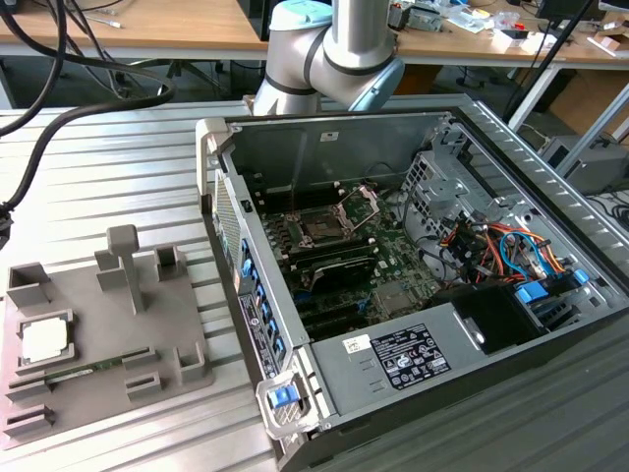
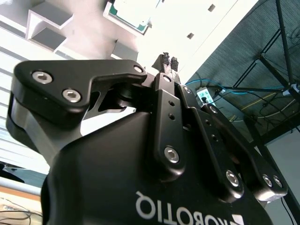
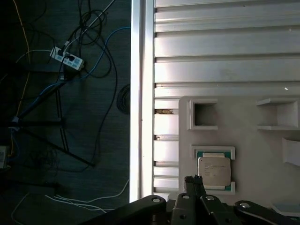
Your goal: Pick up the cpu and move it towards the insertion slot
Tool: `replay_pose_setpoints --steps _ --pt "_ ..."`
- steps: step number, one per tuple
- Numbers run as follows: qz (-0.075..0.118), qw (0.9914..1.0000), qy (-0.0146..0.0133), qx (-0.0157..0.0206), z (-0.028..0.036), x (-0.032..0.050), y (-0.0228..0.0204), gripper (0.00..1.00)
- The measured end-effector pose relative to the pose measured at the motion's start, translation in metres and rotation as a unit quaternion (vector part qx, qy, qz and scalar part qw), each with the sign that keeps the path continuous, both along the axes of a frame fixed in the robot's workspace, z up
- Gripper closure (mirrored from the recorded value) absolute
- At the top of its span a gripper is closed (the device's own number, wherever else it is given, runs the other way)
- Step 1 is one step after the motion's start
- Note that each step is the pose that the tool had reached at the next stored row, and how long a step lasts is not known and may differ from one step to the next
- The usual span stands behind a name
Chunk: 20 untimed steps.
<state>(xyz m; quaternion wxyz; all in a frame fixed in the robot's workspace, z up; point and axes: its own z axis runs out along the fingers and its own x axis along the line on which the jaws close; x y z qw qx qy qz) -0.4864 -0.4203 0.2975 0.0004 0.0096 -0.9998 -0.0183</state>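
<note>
One cpu [image 3: 214, 171] seated in grey tray [image 3: 253, 154]; end effector [image 3: 193, 179] clenched, empty, near it.

Grey tray [image 1: 103, 329], open computer case [image 1: 295, 147], ribbed table [image 1: 98, 177]

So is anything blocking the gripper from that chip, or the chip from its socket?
Nothing visible lies between the gripper and the cpu, which sits uncovered in its grey tray. Toward the insertion slot, the computer case's side wall stands between tray and motherboard; the slot's plate looks raised.
</note>
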Motion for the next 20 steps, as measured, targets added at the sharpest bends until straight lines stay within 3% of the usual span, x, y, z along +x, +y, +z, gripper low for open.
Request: replay_pose_setpoints --steps 18,20 --pt "0.000 1.00000 0.0000 0.0000 -0.0008 0.0095 -0.0005 0.89" --pt "0.000 1.00000 0.0000 0.0000 -0.0013 0.0149 -0.0005 0.89"
